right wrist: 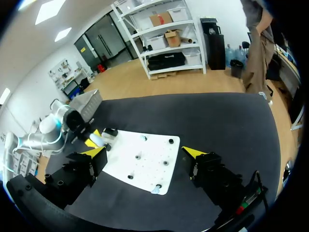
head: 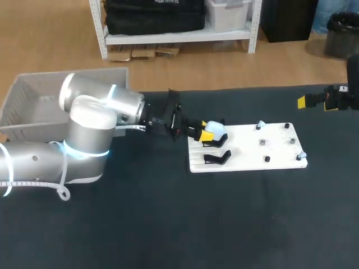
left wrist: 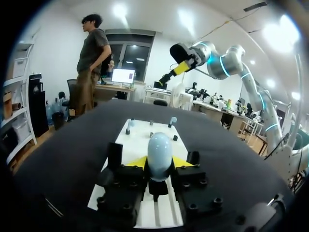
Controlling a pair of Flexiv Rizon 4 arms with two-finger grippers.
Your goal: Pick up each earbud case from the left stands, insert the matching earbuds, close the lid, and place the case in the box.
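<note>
On the dark table [head: 168,224], the pale case [left wrist: 159,149] sits on the white board [head: 269,151], my left gripper [head: 208,133] pinching its flanks. It looks light, smooth and slippery, so I'd grip mid-body. My right gripper [right wrist: 145,152] hangs wide open.

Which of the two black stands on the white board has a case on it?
The far black stand, at the left pincer: it holds the pale blue rounded case; the near stand is empty.
</note>
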